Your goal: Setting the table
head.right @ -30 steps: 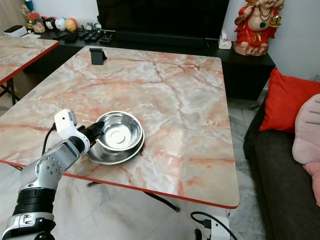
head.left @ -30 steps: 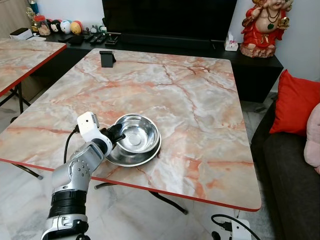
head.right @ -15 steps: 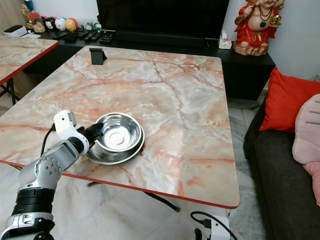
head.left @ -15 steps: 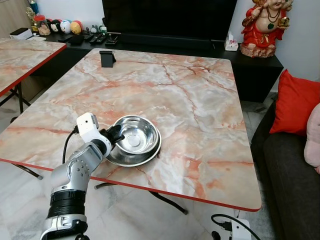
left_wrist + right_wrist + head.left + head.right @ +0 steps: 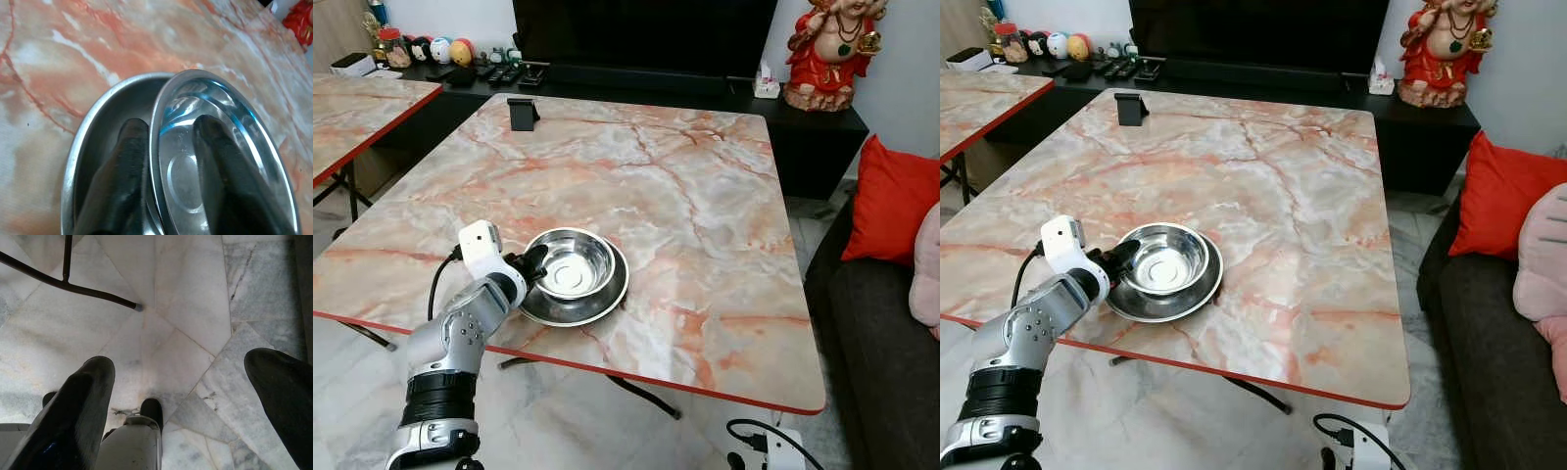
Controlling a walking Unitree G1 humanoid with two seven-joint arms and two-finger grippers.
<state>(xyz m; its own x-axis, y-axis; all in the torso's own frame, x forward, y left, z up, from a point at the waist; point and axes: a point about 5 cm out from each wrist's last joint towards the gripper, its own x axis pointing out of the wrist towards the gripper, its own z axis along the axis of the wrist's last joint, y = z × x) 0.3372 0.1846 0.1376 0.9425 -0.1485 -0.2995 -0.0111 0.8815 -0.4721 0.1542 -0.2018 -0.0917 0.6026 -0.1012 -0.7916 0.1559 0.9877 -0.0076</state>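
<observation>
Pinching the rim of the steel bowl (image 5: pixel 570 270) with my left end effector (image 5: pixel 530 266), I hold it tilted inside the plate (image 5: pixel 607 302) near the table's (image 5: pixel 705 215) front edge; next, settle it there and release it.

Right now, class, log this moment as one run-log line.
left claw: shut on bowl rim | bowl: inside plate | right claw: open, over floor

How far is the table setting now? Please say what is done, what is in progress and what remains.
Done: a steel plate lies near the front edge of the marble table. In hand: the left claw pinches the rim of the bowl, one finger outside and one inside, with the bowl tilted over the plate. The right claw hangs open over the floor. Left: settle the bowl and release it; no cutlery or cup is out.
</observation>
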